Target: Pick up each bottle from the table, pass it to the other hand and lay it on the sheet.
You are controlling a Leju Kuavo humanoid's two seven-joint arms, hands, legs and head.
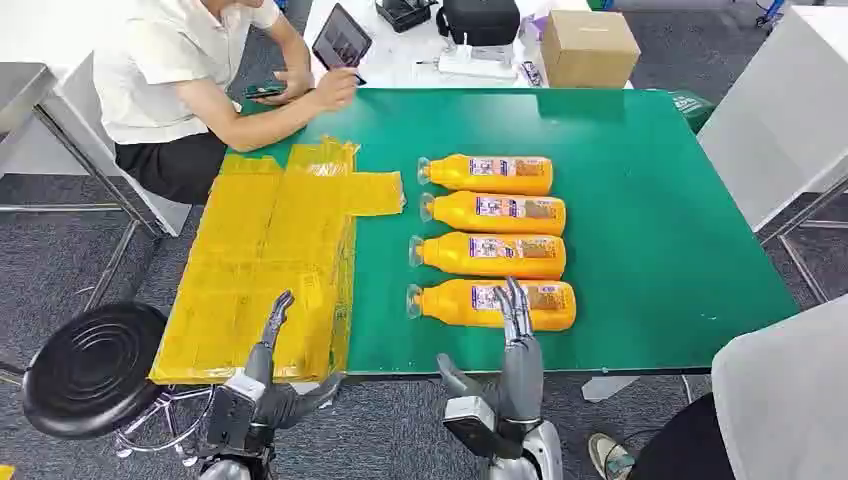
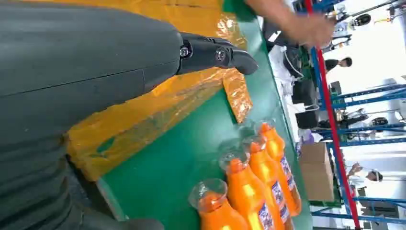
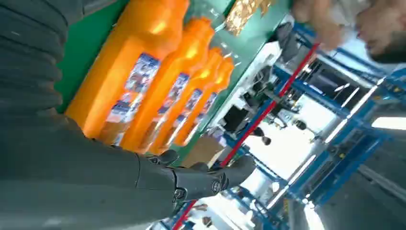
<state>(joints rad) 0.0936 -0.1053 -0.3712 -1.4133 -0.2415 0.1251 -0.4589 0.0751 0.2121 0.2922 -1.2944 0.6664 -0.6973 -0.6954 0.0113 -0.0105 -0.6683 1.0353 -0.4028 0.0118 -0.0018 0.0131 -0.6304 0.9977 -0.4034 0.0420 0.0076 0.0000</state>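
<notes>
4 orange bottles [image 1: 492,240] carry purple-white labels [image 1: 486,297], print unreadable.

A workshop or lab. Blue racking [image 3: 335,158] lines the hall (people among it). A cardboard box [image 1: 588,46] sits at one o'clock.

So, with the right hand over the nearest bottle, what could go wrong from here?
1. The four bottles lie close side by side; the right hand, if it closes on the nearest bottle, may nudge the second bottle, which could roll.
2. The yellow sheet looks wrinkled and overhangs the table edge near the left hand; a laid bottle might roll or slip off.
3. A person's arm rests on the table near the sheet.
</notes>
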